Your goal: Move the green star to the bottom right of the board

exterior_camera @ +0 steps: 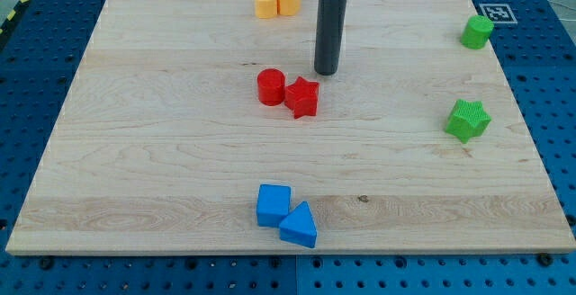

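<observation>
Your green star [468,120] sits near the right edge of the surface [162,169], well above the bottom-right corner it is meant for. Measured from the star, my tip [326,72] stands well apart toward the view's left and slightly higher, just above the red star [303,97], touching nothing. There is no pincer to open or close, only the rod. To drive the star down, I judge you must first bring the tip above it.

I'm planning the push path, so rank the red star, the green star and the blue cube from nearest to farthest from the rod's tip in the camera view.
From my tip:
1. red star, just below the tip, slightly to the view's left.
2. green star, toward the view's right edge.
3. blue cube, near the view's bottom.
</observation>
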Robot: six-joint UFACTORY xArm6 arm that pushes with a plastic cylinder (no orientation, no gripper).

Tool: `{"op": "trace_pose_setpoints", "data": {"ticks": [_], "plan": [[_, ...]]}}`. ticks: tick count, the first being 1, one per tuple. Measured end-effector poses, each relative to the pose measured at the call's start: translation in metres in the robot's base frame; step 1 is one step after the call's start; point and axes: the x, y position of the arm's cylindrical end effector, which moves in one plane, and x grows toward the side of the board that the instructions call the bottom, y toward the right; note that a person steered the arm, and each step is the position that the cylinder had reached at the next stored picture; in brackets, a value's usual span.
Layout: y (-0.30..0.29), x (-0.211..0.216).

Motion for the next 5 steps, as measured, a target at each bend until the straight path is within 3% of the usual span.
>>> {"op": "trace_pose_setpoints", "data": {"ticks": [5], "plan": [[0.02, 0.0]]}}
